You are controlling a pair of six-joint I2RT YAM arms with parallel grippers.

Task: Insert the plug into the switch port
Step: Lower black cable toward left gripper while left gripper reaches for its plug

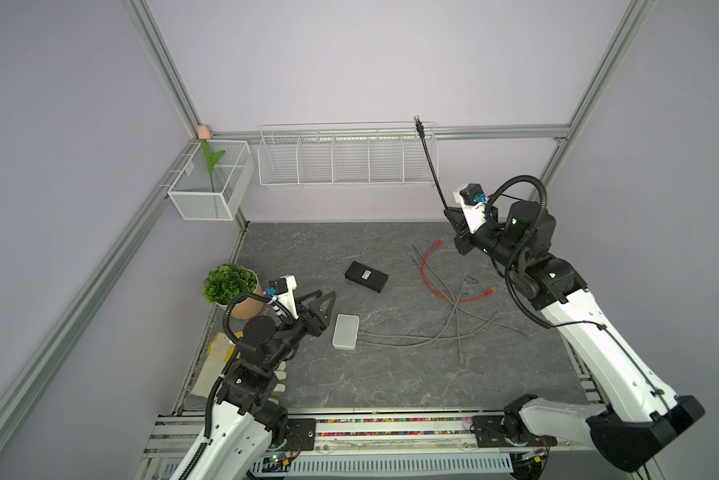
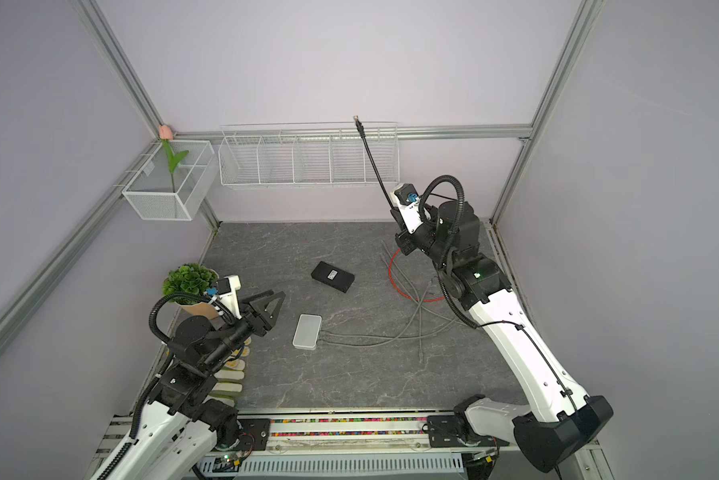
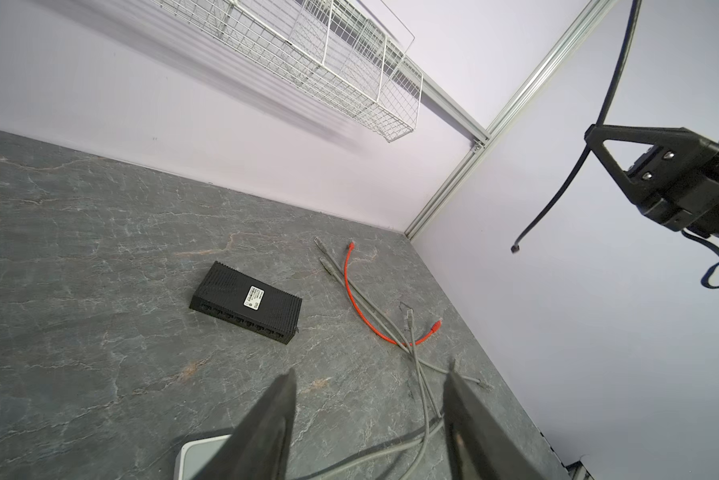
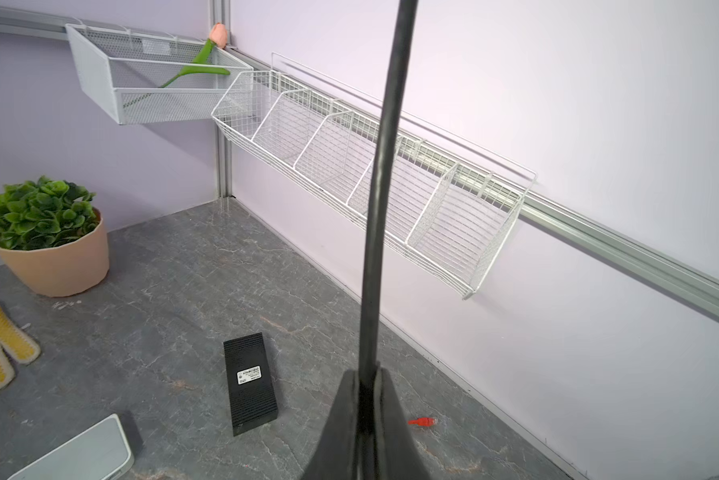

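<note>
On the left, we are holding our left gripper (image 1: 326, 294) with its jaws apart and empty, hovering just beside the white rectangular plastic switch (image 1: 345, 331), which is already carrying grey cables (image 1: 412, 338) on its right side. Toward the middle, the black ribbed rectangular switch (image 1: 366, 276) is lying flat, and no cable is reaching it. On the far right, we are pinching the stiff black cable (image 1: 430, 166) in our closed right gripper (image 1: 449, 214), well above the table, with its plug (image 1: 417, 121) pointing up near the white wire basket (image 1: 345, 158). We are judging the pickup done; carrying, aligning and inserting are all remaining.
</note>
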